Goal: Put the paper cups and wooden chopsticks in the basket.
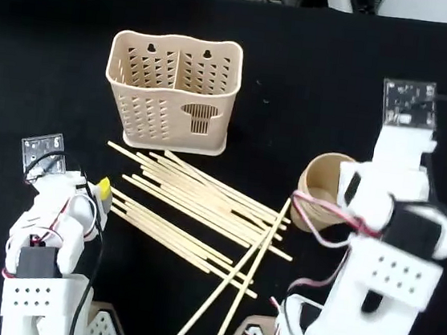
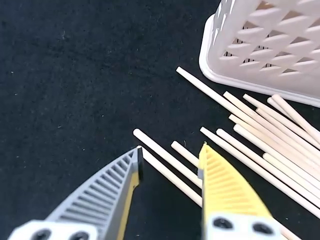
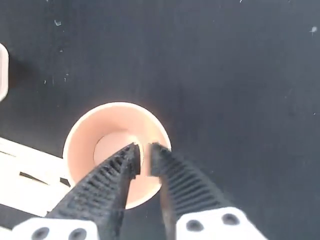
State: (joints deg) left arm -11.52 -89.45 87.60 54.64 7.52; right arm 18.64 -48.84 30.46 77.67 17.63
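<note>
A beige slotted basket point(image 1: 169, 109) stands upright at the back centre of the black table. Several wooden chopsticks point(image 1: 202, 210) lie scattered in front of it. My left gripper point(image 2: 170, 160) is open low over the chopsticks' ends point(image 2: 165, 155), which lie between its grey and yellow fingers without touching them. A paper cup point(image 3: 117, 145) stands upright to the right of the chopsticks point(image 1: 322, 187). My right gripper point(image 3: 145, 152) is above the cup, its black fingers nearly together and holding nothing.
The basket's corner point(image 2: 260, 55) stands close beyond the left gripper. Two chopsticks point(image 1: 238, 286) lie crosswise, pointing toward the front edge. Both arm bases stand at the front. Bare black table stretches to the left and far right.
</note>
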